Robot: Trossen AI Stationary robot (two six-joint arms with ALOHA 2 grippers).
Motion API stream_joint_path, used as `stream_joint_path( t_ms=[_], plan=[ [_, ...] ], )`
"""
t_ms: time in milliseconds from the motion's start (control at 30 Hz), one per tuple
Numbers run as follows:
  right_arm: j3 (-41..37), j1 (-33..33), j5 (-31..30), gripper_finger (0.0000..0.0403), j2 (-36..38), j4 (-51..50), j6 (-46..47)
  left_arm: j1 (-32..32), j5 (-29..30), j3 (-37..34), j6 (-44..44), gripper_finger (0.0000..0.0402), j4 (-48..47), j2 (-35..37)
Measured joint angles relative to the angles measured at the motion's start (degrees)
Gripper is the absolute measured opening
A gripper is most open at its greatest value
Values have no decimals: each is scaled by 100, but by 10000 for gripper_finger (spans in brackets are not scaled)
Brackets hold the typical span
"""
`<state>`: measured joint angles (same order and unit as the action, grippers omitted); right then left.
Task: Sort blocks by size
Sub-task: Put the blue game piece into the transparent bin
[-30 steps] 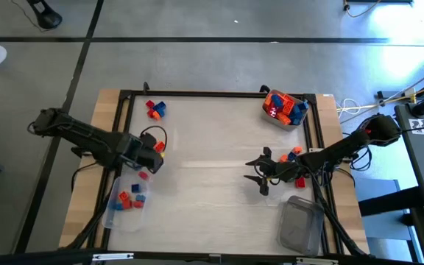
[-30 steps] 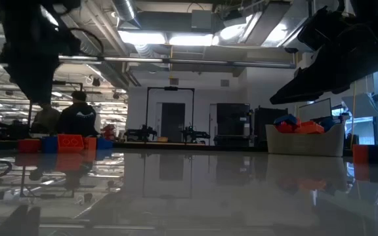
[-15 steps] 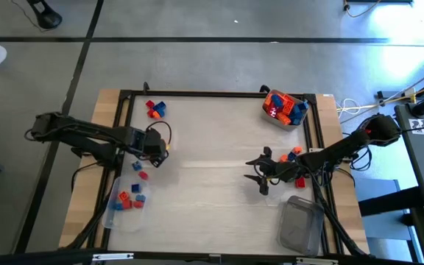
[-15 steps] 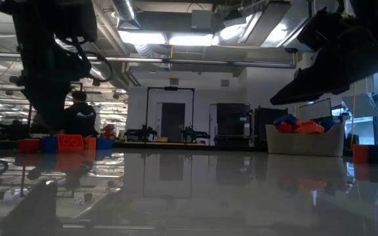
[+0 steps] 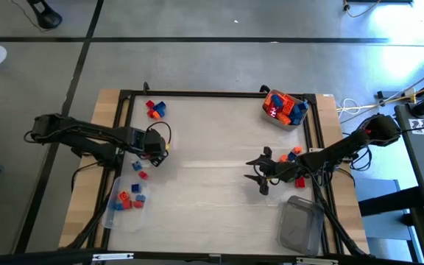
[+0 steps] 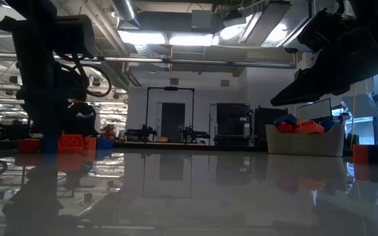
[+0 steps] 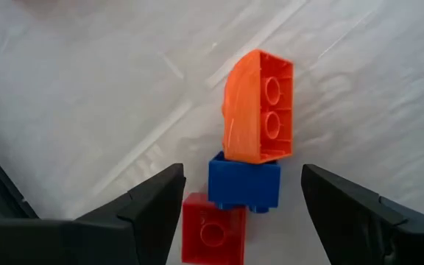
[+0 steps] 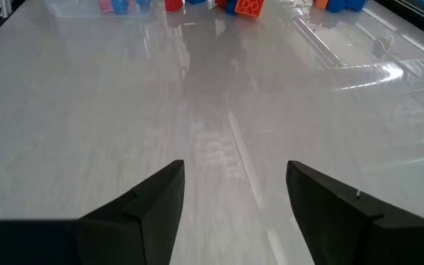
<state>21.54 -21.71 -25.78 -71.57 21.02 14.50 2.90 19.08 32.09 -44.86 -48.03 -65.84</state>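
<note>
With its fingers apart and empty, the left gripper (image 7: 241, 193) hangs over three touching blocks (image 7: 246, 163) near the table's left edge, orange, blue and red; they look light, rigid and slick, best pinched across flat opposite sides.

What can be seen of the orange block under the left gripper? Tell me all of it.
The orange block is a glossy plastic brick with two round hollow tubes in a row in its open underside and one curved side. It lies on the pale table, its lower edge meeting a blue block; a red block sits beside that. The left gripper is open over the group, touching none of them.
</note>
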Motion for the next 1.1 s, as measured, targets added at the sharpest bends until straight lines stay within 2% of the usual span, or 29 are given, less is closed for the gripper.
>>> stream_joint_path(
  t_ms=[267, 500, 733, 867, 1100],
  plan=[
    [0, -1, -11, 237, 0, -13, 2, 31, -233, -250, 69, 260, 300, 0],
    [0, -2, -13, 237, 0, -15, 7, 28, -239, -602, 52, 260, 746, 0],
    [0, -1, -17, 237, 0, -16, 9, 26, -197, -646, 188, 259, 868, 2],
    [0, -2, -17, 237, 0, -17, 11, 26, -201, -646, 195, 235, 890, 2],
    [0, -2, -17, 237, 0, -17, 12, 26, -157, -648, 184, 170, 907, 2]
  ],
)
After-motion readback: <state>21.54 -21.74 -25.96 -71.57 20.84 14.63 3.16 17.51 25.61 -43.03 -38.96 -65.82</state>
